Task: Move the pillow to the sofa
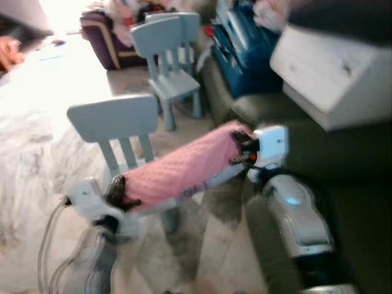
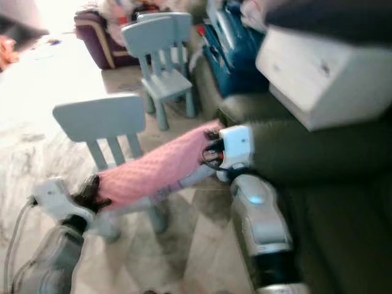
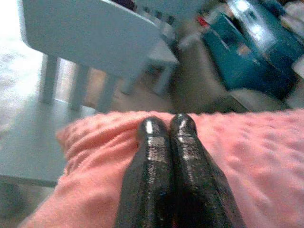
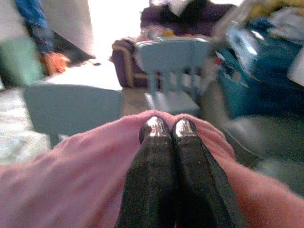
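A pink textured pillow (image 1: 177, 168) hangs stretched between my two grippers above the seat of a small light-blue chair (image 1: 116, 122). My left gripper (image 1: 116, 191) is shut on the pillow's near left end; its black fingers (image 3: 164, 142) press together on the pink fabric. My right gripper (image 1: 242, 150) is shut on the far right end, fingers (image 4: 166, 135) closed over a fold. The dark olive sofa (image 1: 343, 165) lies just right of the pillow, its arm beside my right wrist.
A second light-blue chair (image 1: 171, 55) stands farther back. A white box (image 1: 331, 67) rests on the sofa, blue bags (image 1: 245, 43) behind it. A purple armchair (image 1: 107, 37) is at the far back. Pale marble floor (image 1: 37, 122) spreads to the left.
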Motion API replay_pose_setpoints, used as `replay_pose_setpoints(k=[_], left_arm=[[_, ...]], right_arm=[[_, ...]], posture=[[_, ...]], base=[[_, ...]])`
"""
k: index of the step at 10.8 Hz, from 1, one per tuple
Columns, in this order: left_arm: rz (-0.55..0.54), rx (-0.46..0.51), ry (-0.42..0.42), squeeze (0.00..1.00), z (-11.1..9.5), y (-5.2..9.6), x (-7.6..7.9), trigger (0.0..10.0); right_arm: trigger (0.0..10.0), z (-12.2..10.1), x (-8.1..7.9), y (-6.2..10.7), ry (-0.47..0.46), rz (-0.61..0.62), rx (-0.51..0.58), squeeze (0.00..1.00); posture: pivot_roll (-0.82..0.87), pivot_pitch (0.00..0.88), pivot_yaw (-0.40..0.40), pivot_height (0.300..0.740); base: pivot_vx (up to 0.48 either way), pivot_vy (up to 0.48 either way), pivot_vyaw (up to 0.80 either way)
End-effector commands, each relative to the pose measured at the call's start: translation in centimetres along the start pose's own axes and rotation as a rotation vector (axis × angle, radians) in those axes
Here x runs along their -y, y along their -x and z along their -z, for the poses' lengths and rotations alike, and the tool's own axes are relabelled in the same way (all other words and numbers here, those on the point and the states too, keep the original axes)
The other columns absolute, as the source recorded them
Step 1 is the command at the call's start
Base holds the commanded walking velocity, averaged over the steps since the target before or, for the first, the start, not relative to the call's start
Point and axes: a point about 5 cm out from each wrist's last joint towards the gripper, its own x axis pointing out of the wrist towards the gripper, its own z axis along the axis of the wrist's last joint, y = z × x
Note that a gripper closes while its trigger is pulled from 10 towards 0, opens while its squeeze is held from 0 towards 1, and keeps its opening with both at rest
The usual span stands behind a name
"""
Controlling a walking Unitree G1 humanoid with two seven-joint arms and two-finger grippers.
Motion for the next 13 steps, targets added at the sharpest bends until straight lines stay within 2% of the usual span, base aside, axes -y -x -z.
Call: replay_pose_setpoints(k=[1, 6, 7, 9, 13], left_arm=[[-0.004, 0.012, -0.005, 0.0, -0.39, 0.02, -0.23, 10.0], [-0.018, 0.001, -0.018, 0.0, -0.28, -0.05, -0.32, 10.0], [-0.008, 0.009, -0.046, 0.0, -0.47, -0.09, -0.26, 10.0], [-0.011, 0.016, -0.043, 0.0, -0.54, -0.12, -0.28, 10.0], [-0.013, 0.024, -0.059, 0.0, -0.7, -0.21, -0.41, 10.0]], right_arm=[[10.0, -0.8, -0.36, -0.28, -0.004, -0.007, 0.039, 0.0], [10.0, -0.8, -0.23, -0.33, 0.002, -0.002, 0.038, 0.0], [10.0, -0.79, -0.24, -0.39, 0.002, -0.002, 0.037, 0.0], [10.0, -0.85, -0.31, -0.59, 0.001, -0.004, 0.038, 0.0], [10.0, -0.73, -0.43, -0.85, -0.01, -0.004, 0.031, 0.0]], posture=[[-0.19, 0.1, 0.057, 0.74], [-0.2, 0.099, 0.057, 0.74], [-0.19, 0.097, 0.057, 0.74], [-0.19, 0.09, 0.056, 0.74], [-0.19, 0.08, 0.059, 0.74]], base=[[0.0, 0.48, 0.0], [0.0, 0.48, 0.0], [0.0, 0.0, 0.0], [0.0, 0.0, 0.0], [0.0, 0.0, -0.71]])
